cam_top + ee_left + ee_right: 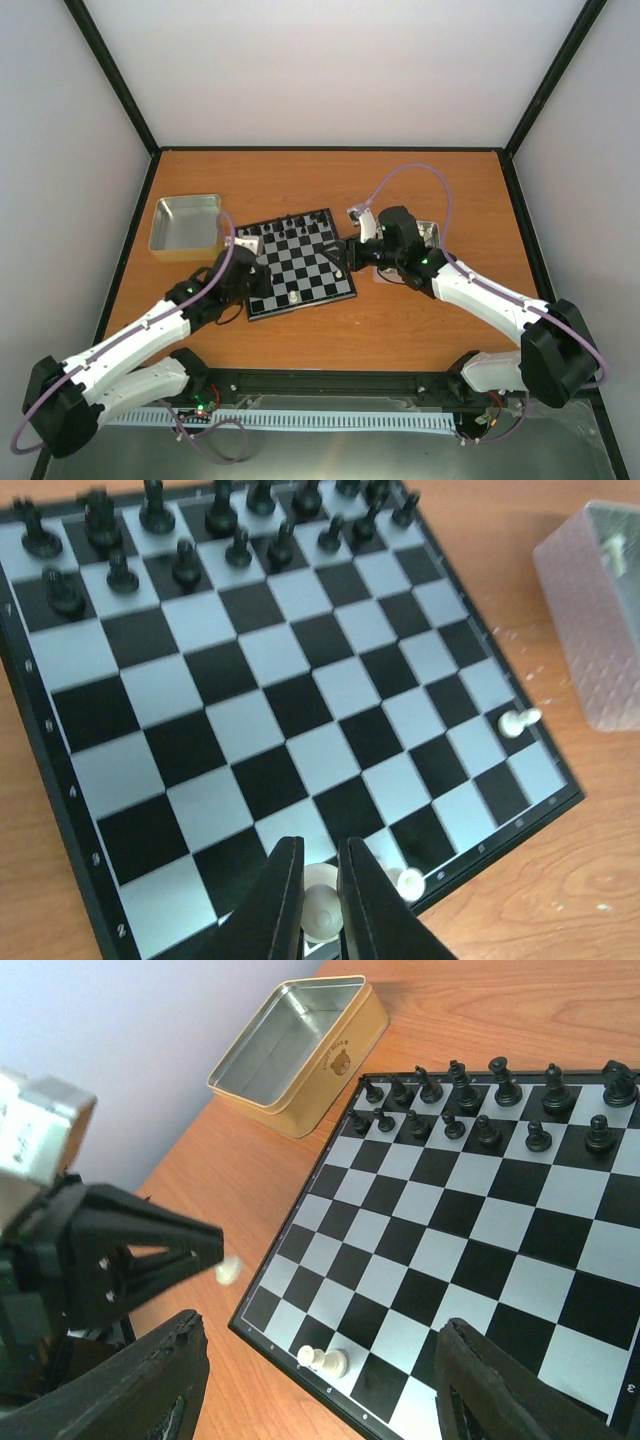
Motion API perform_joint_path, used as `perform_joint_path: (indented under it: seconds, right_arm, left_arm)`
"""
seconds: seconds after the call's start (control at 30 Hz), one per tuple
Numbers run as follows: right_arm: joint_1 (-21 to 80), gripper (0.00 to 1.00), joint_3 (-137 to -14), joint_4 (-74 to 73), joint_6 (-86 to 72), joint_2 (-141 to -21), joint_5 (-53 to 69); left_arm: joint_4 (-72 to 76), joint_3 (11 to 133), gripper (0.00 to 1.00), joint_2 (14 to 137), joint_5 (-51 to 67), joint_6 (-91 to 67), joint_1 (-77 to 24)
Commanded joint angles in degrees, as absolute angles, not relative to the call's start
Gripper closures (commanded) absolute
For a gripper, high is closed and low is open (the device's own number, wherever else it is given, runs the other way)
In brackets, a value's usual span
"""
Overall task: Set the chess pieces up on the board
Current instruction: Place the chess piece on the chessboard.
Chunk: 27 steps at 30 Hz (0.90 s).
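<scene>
Left pincer (320,852) clamps a white chess piece (320,905) over the board (250,710); right pincer (320,1328) gapes empty; tin tray (330,1060) lies beyond them on the wooden surface (400,330).

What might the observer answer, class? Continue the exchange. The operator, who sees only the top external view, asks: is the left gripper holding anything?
Observer: Yes. The left wrist view shows the left gripper shut on a cream-white piece.
Operator: And the right gripper, is it gripping something too?
Observer: No. The right wrist view shows the right gripper open, its jaws wide apart and holding nothing.
</scene>
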State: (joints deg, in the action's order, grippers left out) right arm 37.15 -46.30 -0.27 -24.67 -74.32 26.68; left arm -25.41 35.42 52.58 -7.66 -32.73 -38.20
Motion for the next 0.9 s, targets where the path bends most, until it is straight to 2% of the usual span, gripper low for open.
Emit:
perform_joint_path:
  seconds: [0.0,0.2,0.53,0.87]
  right_arm:
    - [36.4,0.37,-45.7,0.2,-24.1,-74.2,25.3]
    - [36.0,0.37,-45.5,0.4,-24.2,-74.4,25.2]
    - [35.3,0.37,-44.8,0.6,-24.4,-74.6,25.3]
    - [34.8,0.37,-45.1,1.4,-25.2,-76.3,26.3]
  left_arm:
    - [-22.8,32.5,0.99,52.7,-15.3,-36.4,-43.2]
    - [-18.1,30.3,0.99,57.1,-19.9,-36.3,-48.5]
    - [-5.8,22.0,0.99,56.8,-15.2,-34.6,-48.7]
    - [0.0,20.9,0.99,60.0,-13.5,-30.9,-48.7]
